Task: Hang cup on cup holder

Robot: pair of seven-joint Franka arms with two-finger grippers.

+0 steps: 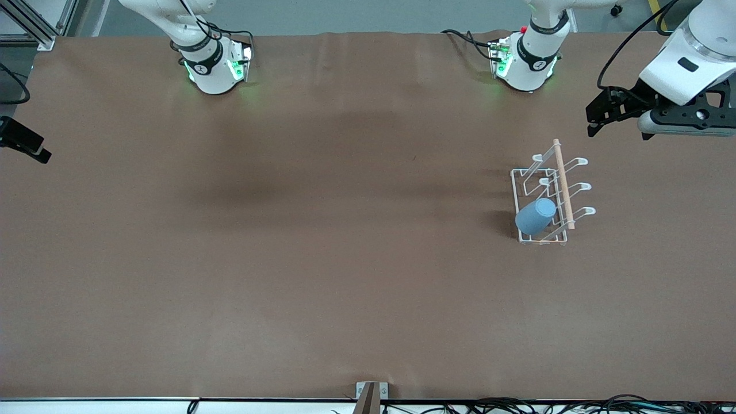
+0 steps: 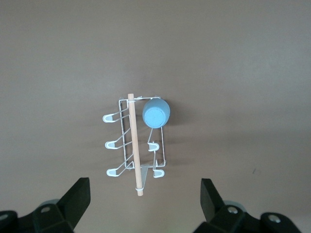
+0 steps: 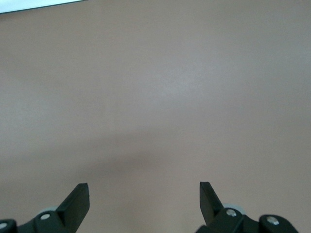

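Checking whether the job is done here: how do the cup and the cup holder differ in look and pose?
The cup is solid, light blue and tilted, hung on a prong; the cup holder is open white wire with a wooden rod, standing flat on the table. The cup covers one prong; the holder's other five show bare. Both sit toward the left arm's end, untouched by the open left gripper.

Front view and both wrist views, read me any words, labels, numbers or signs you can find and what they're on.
No readable text anywhere.
Right arm's base collar: a small white mark, too small to read.
Left arm's base collar: the same kind of mark, unreadable.
Cup and cup holder: no lettering.
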